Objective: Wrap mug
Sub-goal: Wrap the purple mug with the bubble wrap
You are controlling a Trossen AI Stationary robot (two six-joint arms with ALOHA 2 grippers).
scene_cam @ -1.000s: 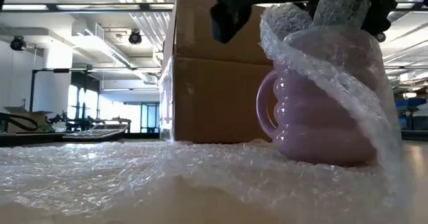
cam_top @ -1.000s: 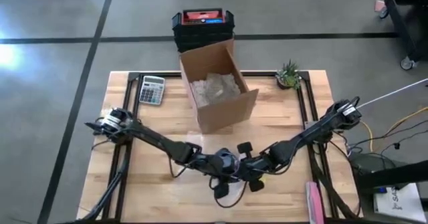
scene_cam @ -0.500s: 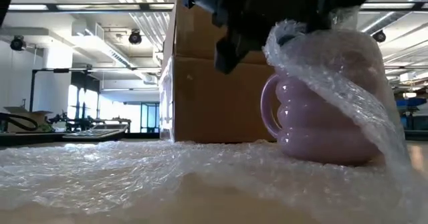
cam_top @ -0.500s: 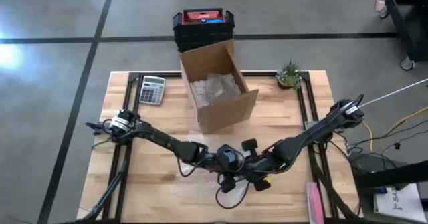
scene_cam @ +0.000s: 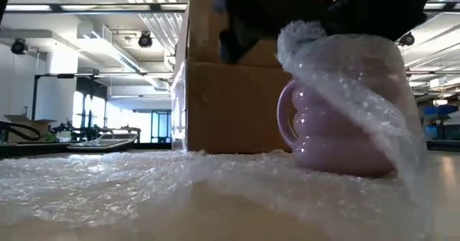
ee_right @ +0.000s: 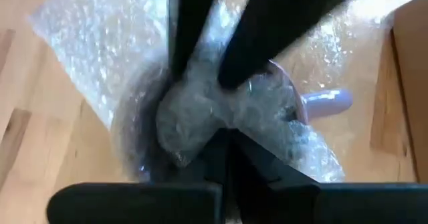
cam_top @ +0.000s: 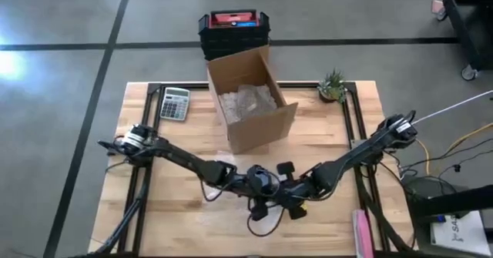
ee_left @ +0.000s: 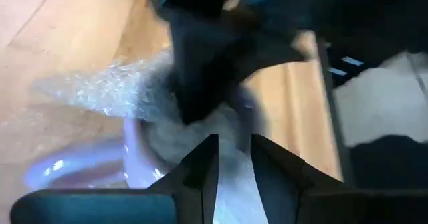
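A lilac ribbed mug (scene_cam: 327, 129) stands upright on a sheet of bubble wrap (scene_cam: 144, 187) near the table's front edge. One side of the sheet is drawn up over the mug and bunched into its mouth (ee_right: 200, 114). My left gripper (ee_left: 234, 160) and my right gripper (ee_right: 224, 144) meet over the mug from opposite sides. Both point down into the wad and are shut on it. In the high view both grippers (cam_top: 273, 200) hide the mug. My left gripper comes from above, pointing down, with the wad of wrap (ee_left: 234, 134) in the narrow gap between its two fingers at the mug's mouth. Its fingertips (ee_right: 184, 67) sink into the wad. My right gripper pinches the bunched wrap (ee_right: 221, 120) between its two fingers, from above, over the mug's mouth. The wrap runs from there down the mug's outer side to the table. How many layers it has, I cannot tell.
An open cardboard box (cam_top: 250, 104) with wrap inside stands just behind the mug. A calculator (cam_top: 175, 102) lies far left and a small plant (cam_top: 333, 85) far right. A pink thing (cam_top: 362, 231) lies at the front right edge. A dark crate (cam_top: 233, 31) stands beyond the table.
Both grippers have come down onto the mug's mouth. The strip of wrap that stood up above the rim is now bunched down at the rim. The mug has stayed upright on the sheet.
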